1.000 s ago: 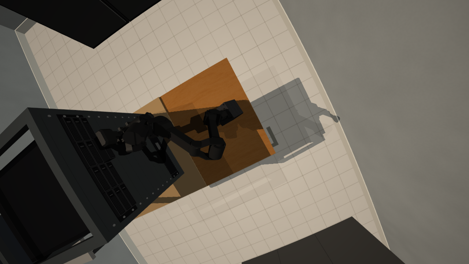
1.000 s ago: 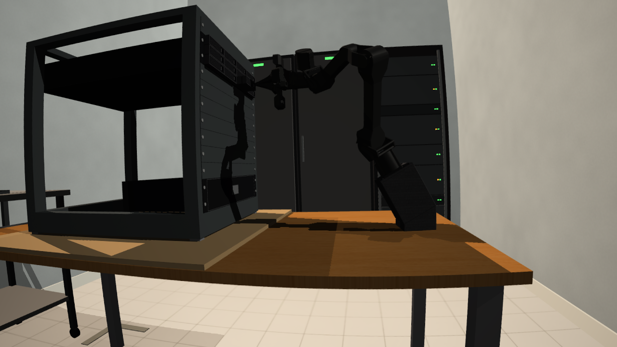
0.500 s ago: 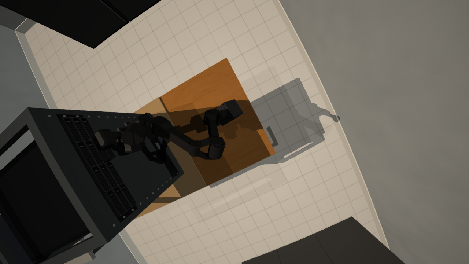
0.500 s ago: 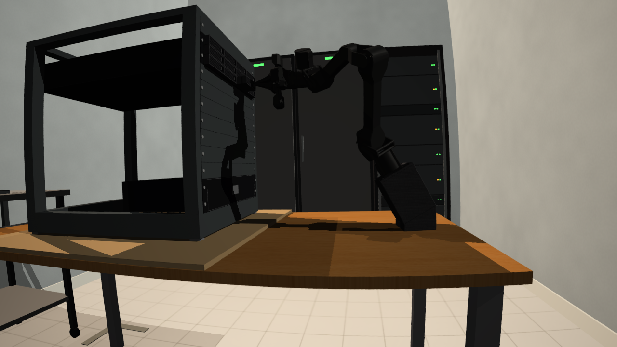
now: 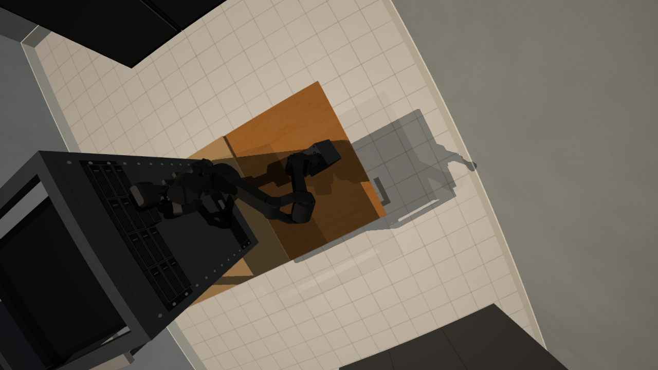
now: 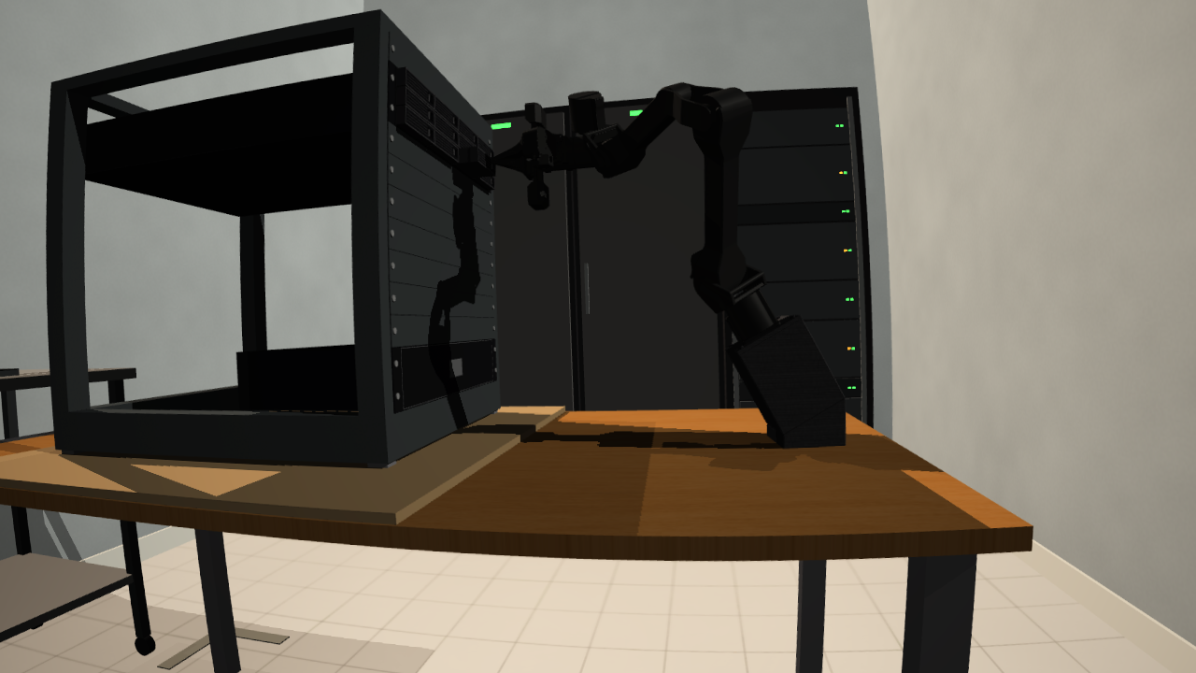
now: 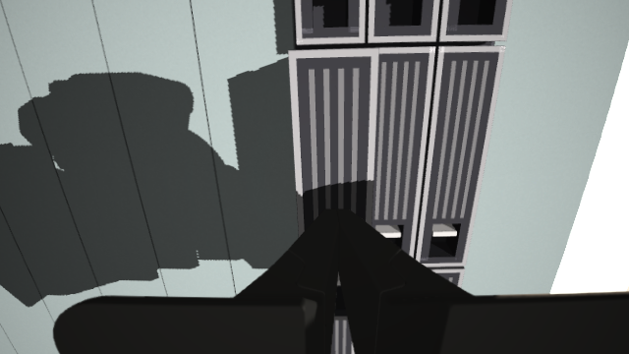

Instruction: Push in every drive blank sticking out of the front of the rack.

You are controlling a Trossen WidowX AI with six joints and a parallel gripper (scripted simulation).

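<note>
One drive blank (image 6: 474, 157) (image 7: 334, 123), ribbed and oblong, proud of its neighbours, at upper centre of the exterior frame; hand (image 6: 496, 160) (image 7: 336, 221), dark, wedge-tipped, closed on nothing, at its face. Rack (image 5: 96, 246) (image 6: 370, 250), box-shaped, dark framed, unfastened on the desk (image 5: 294, 114) (image 6: 752, 502): a hard, high push might tip or slide it; smooth wood-grained top.
</note>
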